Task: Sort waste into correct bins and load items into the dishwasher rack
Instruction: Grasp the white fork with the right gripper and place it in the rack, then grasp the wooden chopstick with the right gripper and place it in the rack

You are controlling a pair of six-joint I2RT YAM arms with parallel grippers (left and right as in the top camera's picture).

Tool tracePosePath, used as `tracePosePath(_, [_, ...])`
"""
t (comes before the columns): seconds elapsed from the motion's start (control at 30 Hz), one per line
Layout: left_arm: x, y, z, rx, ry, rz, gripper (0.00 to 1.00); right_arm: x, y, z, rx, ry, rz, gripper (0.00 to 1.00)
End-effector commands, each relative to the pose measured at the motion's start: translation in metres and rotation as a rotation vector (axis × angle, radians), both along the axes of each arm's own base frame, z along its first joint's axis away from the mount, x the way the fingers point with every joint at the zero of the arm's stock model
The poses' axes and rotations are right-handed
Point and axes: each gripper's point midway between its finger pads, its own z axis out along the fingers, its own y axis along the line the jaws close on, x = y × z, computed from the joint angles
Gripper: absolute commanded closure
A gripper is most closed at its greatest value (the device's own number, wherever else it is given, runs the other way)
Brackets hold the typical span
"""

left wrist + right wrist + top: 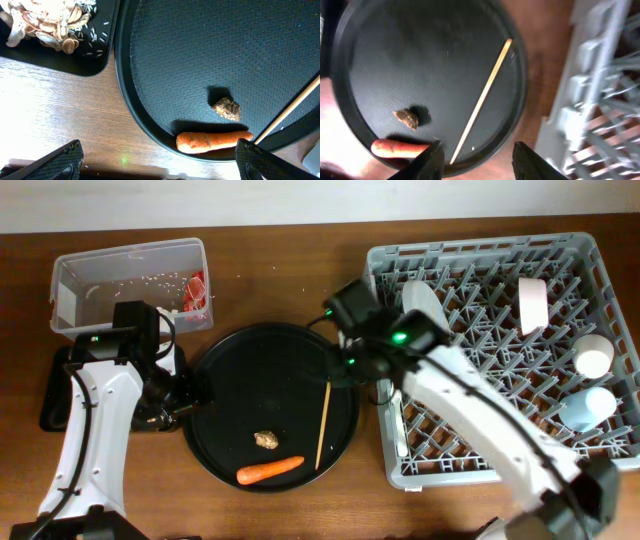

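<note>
The orange carrot (270, 470) (214, 141) (400, 148), the small brown food lump (266, 440) (226, 108) (407, 118) and one wooden chopstick (323, 423) (482, 107) lie on the large round black tray (235, 365). My left gripper (182, 392) (160, 165) is open and empty over the tray's left rim. My right gripper (360, 365) (482, 162) is open and empty over the tray's right rim, near the chopstick's end. The clear tub (75, 280) holds the red wrapper (196, 288). The shallow black tray (52, 395) (92, 62) holds pale scraps and rice. No napkin shows.
The grey dishwasher rack (480, 470) fills the right side. It holds a white plate (422, 300), a saucer (533, 302), a white cup (593, 355), a light-blue cup (588, 405) and a fork (400, 435). Bare wood shows along the table's front edge.
</note>
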Motion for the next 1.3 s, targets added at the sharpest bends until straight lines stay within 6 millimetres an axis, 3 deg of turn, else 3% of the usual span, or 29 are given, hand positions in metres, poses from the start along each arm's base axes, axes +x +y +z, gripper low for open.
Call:
tracePosePath(0.0, [-0.001, 0.001, 0.000, 0.007, -0.003, -0.008, 0.04, -0.012, 0.018, -0.070, -0.067, 0.173, -0.091, 0.52])
tracePosePath(0.1, [-0.001, 0.001, 0.000, 0.008, -0.003, -0.008, 0.04, -0.010, 0.018, -0.138, -0.178, 0.273, -0.214, 0.52])
tracePosePath(0.2, [-0.001, 0.001, 0.000, 0.008, -0.003, -0.008, 0.04, -0.011, 0.019, -0.171, -0.210, 0.321, -0.218, 0.53])
tracePosePath(0.27, [0.000, 0.001, 0.000, 0.008, -0.005, -0.008, 0.04, -0.017, 0.018, -0.185, -0.226, 0.358, -0.216, 0.64])
tracePosePath(0.3, [0.000, 0.001, 0.000, 0.008, -0.007, -0.009, 0.04, -0.018, 0.017, -0.188, -0.229, 0.363, -0.216, 0.81])
tracePosePath(0.33, [0.000, 0.001, 0.000, 0.008, -0.007, -0.008, 0.04, -0.019, 0.017, -0.188, -0.229, 0.364, -0.216, 0.93])
tracePosePath(0.47, [0.000, 0.001, 0.000, 0.008, -0.007, -0.008, 0.04, -0.020, 0.023, -0.181, -0.198, 0.385, -0.211, 0.96])
tracePosePath(0.5, [0.000, 0.001, 0.000, 0.008, -0.007, -0.008, 0.04, -0.006, 0.028, -0.148, -0.170, 0.342, -0.214, 0.96])
tracePosePath(0.57, [0.001, 0.001, 0.000, 0.008, -0.009, -0.009, 0.04, 0.014, 0.015, -0.086, -0.168, 0.242, -0.226, 0.96])
tracePosePath(0.6, [0.001, 0.002, 0.000, 0.008, -0.010, -0.008, 0.03, 0.021, -0.001, -0.046, -0.187, 0.171, -0.225, 0.96])
tracePosePath(0.63, [0.001, 0.002, 0.000, 0.008, -0.010, -0.008, 0.03, 0.014, -0.029, -0.002, -0.194, 0.116, -0.200, 0.96])
tracePosePath(0.73, [0.001, 0.001, 0.000, 0.008, -0.011, -0.009, 0.03, -0.010, -0.085, 0.023, -0.299, 0.157, -0.245, 0.96])
tracePosePath(0.8, [0.002, 0.002, 0.000, 0.009, -0.013, -0.008, 0.03, -0.013, -0.111, 0.017, -0.369, 0.185, -0.283, 0.96])
tracePosePath(0.9, [0.001, 0.001, 0.000, 0.008, -0.010, -0.008, 0.03, -0.016, -0.130, -0.028, -0.411, 0.255, -0.307, 0.96])
tracePosePath(1.0, [0.001, 0.001, 0.000, 0.008, -0.010, -0.009, 0.03, -0.015, -0.132, -0.065, -0.390, 0.271, -0.257, 0.96])
tracePosePath(1.13, [0.001, 0.001, 0.000, 0.008, -0.010, -0.009, 0.03, -0.013, -0.131, -0.083, -0.386, 0.256, -0.237, 0.95])
tracePosePath(1.17, [0.001, 0.001, 0.000, 0.008, -0.010, -0.009, 0.03, -0.012, -0.131, -0.083, -0.387, 0.253, -0.225, 0.85])
tracePosePath(1.2, [0.001, 0.001, 0.000, 0.008, -0.010, -0.009, 0.03, -0.011, -0.131, -0.083, -0.385, 0.249, -0.224, 0.65])
tracePosePath(1.27, [0.001, 0.001, 0.000, 0.007, -0.009, -0.008, 0.03, -0.009, -0.130, -0.083, -0.380, 0.242, -0.225, 0.56])
